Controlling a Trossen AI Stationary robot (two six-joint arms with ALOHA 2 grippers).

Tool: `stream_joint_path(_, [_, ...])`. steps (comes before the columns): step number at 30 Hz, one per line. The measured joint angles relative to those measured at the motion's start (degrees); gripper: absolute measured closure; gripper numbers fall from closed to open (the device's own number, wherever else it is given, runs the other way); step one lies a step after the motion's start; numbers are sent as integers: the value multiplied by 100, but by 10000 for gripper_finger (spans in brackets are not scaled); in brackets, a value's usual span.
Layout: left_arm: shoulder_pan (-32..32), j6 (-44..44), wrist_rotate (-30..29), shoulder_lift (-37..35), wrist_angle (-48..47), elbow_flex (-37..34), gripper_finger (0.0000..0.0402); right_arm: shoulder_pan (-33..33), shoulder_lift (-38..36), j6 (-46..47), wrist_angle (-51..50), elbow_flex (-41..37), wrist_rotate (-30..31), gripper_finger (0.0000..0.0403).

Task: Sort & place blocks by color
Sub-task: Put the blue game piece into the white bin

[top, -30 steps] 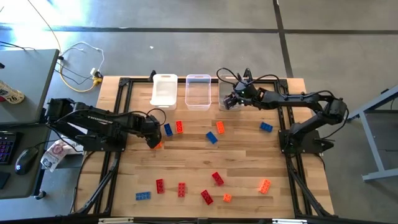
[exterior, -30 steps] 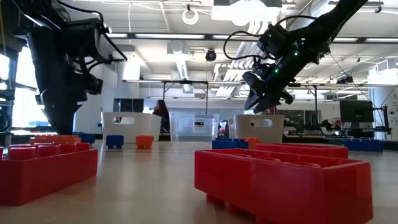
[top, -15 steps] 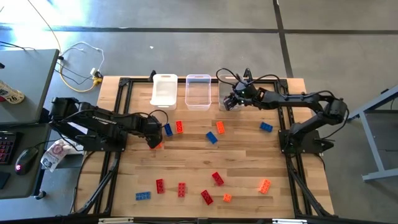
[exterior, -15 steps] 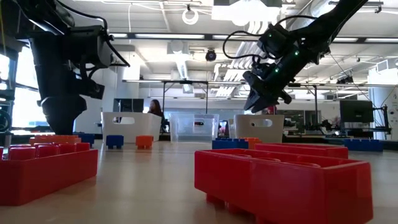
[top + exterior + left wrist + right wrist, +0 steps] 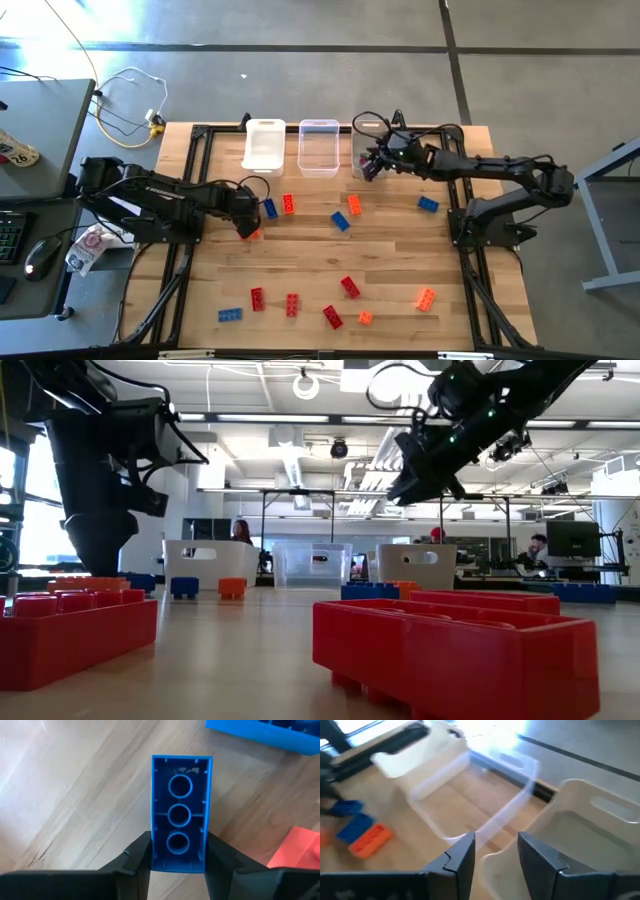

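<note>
Above bins (image 5: 318,146), right gripper (image 5: 368,166) higher.

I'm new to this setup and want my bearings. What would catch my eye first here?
The left claw is shut on a blue brick, seen underside up in its wrist view, low over the table's left side. The right claw hangs open above the rightmost of three clear bins at the far edge. Red, orange and blue bricks lie scattered on the wooden table.
</note>
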Motion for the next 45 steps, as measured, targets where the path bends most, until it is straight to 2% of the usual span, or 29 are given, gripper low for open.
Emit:
stream_joint_path(12, [0,-2,-257,-1161,38,11,291,1098,-27,-110,22,0,-24,270])
stream_joint_path(20, [47,177,-699,-1794,494,16,291,1629,-27,-235,677,0,-22,270])
stream_joint_path(31, [1036,1349,-694,-1980,1918,22,284,1742,-25,-589,1467,7,219,270])
stream_joint_path(34, [1468,1811,-607,-1980,2228,22,284,1668,-18,-720,1233,291,213,270])
stream_joint_path(39, [2261,2313,-171,-1939,2303,251,284,1588,2,-901,-151,1195,412,270])
stream_joint_path(42, [2655,2526,136,-1823,2266,534,284,1588,52,-743,-884,1574,726,270])
stream_joint_path(45, [2963,2758,239,-1648,2193,856,284,1622,80,-416,-1285,1680,794,270])
